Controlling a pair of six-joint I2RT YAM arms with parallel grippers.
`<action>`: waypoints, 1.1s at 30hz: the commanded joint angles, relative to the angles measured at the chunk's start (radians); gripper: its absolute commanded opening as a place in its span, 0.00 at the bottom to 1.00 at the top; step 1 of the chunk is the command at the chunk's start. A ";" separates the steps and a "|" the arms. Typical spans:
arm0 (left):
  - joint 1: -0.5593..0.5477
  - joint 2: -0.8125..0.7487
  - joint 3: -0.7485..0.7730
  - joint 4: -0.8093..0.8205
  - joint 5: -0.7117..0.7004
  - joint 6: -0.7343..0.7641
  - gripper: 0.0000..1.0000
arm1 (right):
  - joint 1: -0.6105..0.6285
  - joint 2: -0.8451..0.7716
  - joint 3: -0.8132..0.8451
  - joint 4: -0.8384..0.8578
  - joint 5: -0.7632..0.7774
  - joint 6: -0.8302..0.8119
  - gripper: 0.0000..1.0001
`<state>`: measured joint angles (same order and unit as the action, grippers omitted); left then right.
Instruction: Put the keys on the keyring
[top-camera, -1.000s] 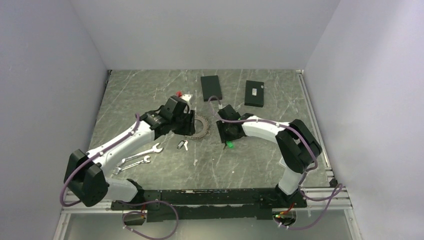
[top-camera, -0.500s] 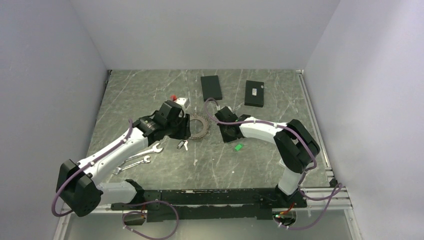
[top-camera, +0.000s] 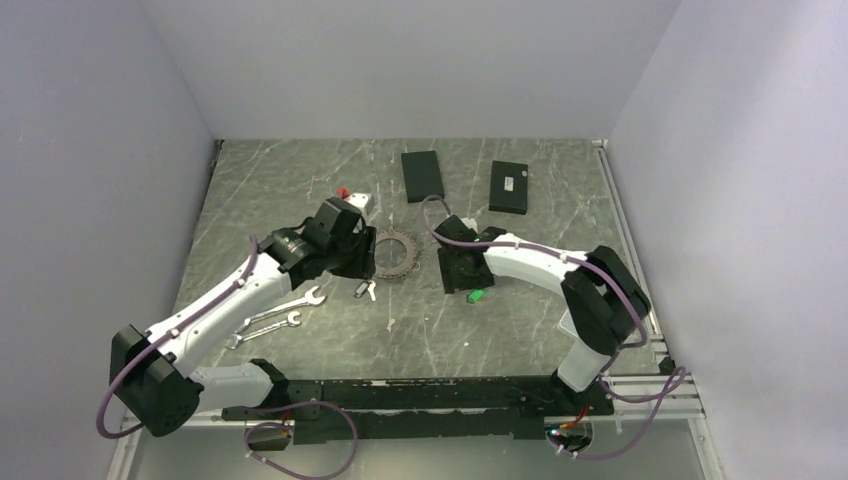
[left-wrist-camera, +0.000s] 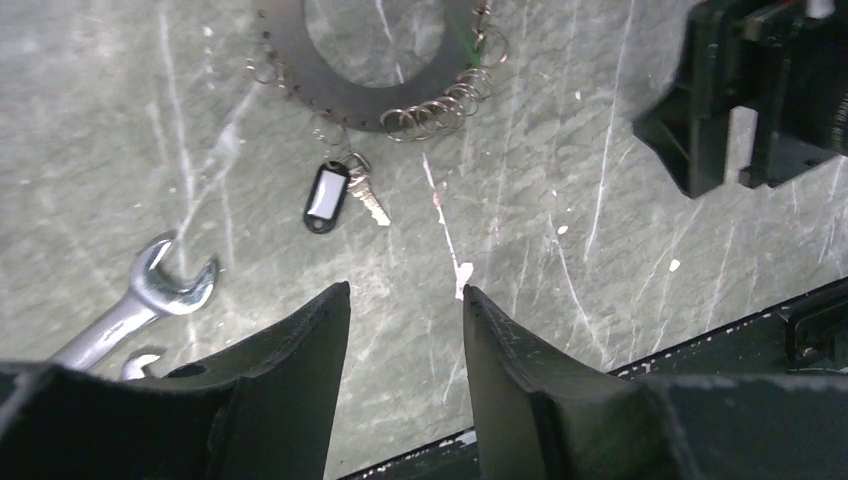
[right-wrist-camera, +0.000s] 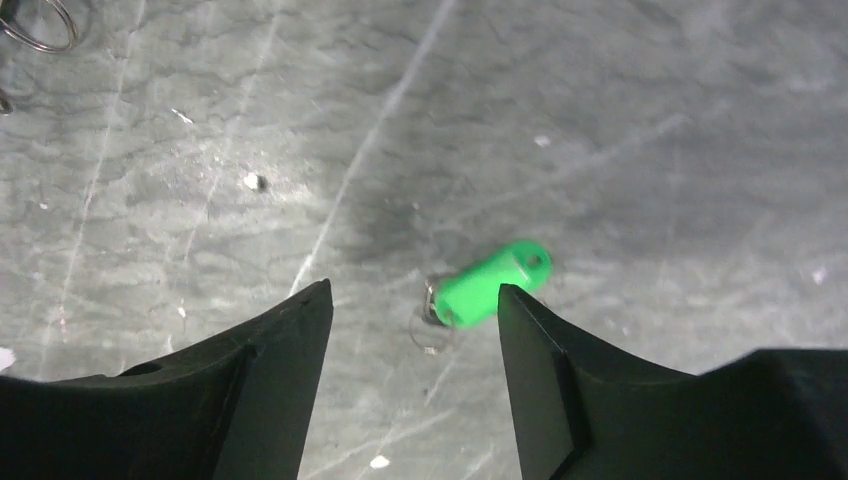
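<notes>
The keyring (top-camera: 396, 252) is a dark toothed ring lying flat mid-table, with several small split rings on its near edge; it also shows in the left wrist view (left-wrist-camera: 340, 88). A key with a black tag (top-camera: 365, 290) (left-wrist-camera: 327, 195) lies just in front of it. A key with a green tag (top-camera: 477, 295) (right-wrist-camera: 490, 283) lies on the table. My left gripper (top-camera: 360, 264) (left-wrist-camera: 405, 292) is open and empty, left of the ring. My right gripper (top-camera: 463, 280) (right-wrist-camera: 415, 290) is open above the table, the green tag just beyond its right fingertip. The red thing farther back is part of my left arm.
Two wrenches (top-camera: 285, 302) (top-camera: 265, 328) lie at the near left; one shows in the left wrist view (left-wrist-camera: 150, 290). Two flat black boxes (top-camera: 422, 175) (top-camera: 509, 186) lie at the back. A loose small ring (right-wrist-camera: 40, 25) lies at the top left of the right wrist view.
My left gripper has shifted slightly to the left. My right gripper has shifted slightly, and the green-tagged key lies at its near right.
</notes>
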<state>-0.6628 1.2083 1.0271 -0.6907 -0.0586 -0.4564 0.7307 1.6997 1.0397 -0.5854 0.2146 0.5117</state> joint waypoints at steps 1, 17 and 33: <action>-0.004 -0.012 0.129 -0.170 -0.106 0.037 0.55 | 0.007 -0.105 0.025 -0.158 0.082 0.192 0.65; -0.035 -0.121 0.048 -0.227 -0.173 0.045 0.64 | 0.003 -0.098 0.017 -0.199 0.119 0.506 0.48; -0.068 -0.135 0.047 -0.234 -0.207 0.042 0.64 | -0.015 -0.053 -0.040 -0.170 0.116 0.598 0.33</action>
<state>-0.7238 1.0904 1.0706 -0.9226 -0.2382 -0.4198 0.7212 1.6581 1.0176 -0.7692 0.3065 1.0786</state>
